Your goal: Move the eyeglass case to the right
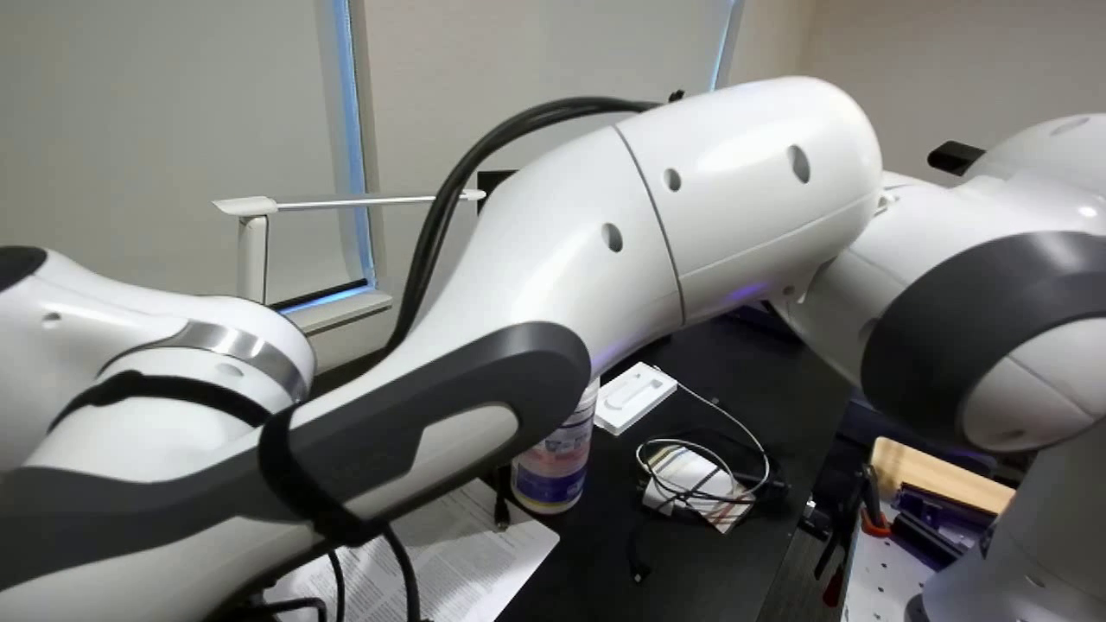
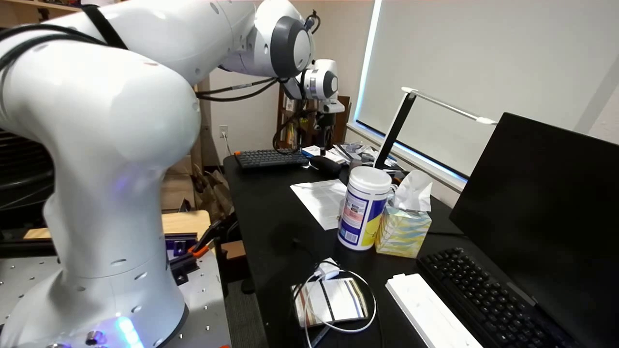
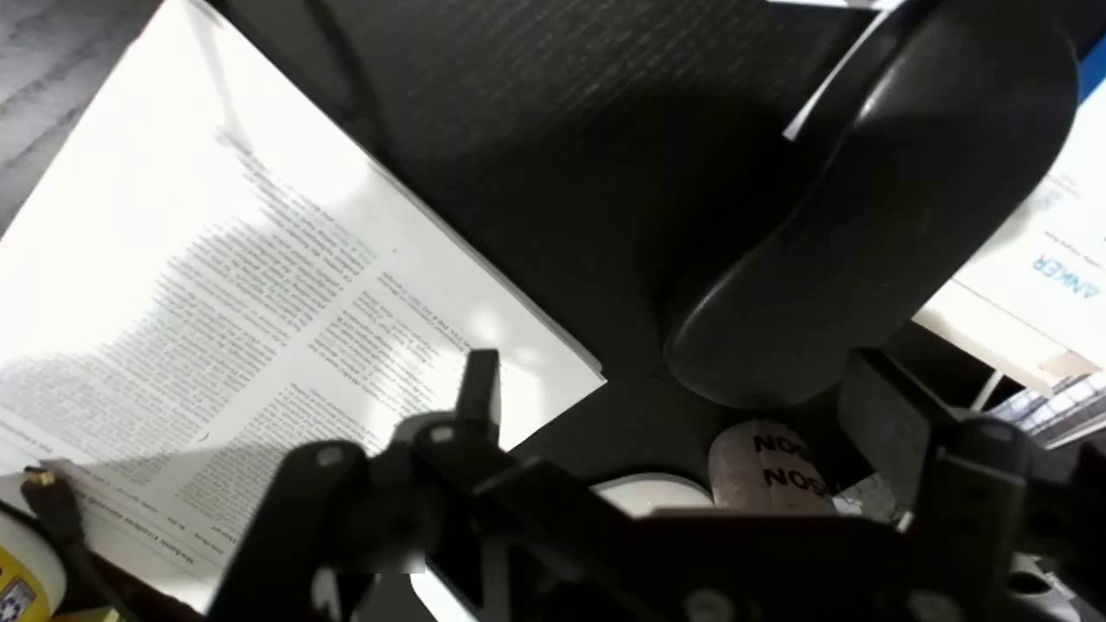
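One black eyeglass case (image 3: 873,225) lies on worktop (image 3: 518,130), near printed sheets (image 3: 285,320), apart from them; jaws spread wide, case's rounded end showing between them in wrist view.

In the wrist view, paper (image 3: 285,328) lies left of the gripper (image 3: 680,384), a box (image 3: 1056,238) lies right of it, and a cylinder (image 3: 765,475) is near. In an exterior view, the desk (image 2: 261,217) spreads below it; a keyboard (image 2: 271,158) lies to its left, a lamp (image 2: 396,128) stands to its right, and a tub (image 2: 362,210), tissue box (image 2: 404,232), screen (image 2: 537,208), cable (image 2: 374,309) and striped item (image 2: 341,297) are well apart from it, nearer the camera.
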`<state>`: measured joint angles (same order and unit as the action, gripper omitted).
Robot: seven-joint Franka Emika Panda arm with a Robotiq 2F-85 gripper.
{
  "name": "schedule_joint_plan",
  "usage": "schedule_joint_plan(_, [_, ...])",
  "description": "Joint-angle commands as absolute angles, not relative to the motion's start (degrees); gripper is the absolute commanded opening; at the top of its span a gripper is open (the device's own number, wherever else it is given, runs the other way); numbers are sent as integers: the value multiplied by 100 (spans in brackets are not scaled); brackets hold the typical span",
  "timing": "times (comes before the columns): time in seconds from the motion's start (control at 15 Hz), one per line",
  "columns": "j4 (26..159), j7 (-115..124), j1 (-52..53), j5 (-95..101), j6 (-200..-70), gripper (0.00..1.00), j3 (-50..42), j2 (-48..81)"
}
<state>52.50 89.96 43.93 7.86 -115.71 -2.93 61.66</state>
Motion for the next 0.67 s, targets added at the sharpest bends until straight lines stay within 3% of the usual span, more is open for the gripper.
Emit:
schedule_joint_plan(0.0, [4718,9827,4306,591,-11986,100,-387,6642])
schedule_joint_plan(0.6, [3574,10316,4494,773,-12382,100,-493,7685])
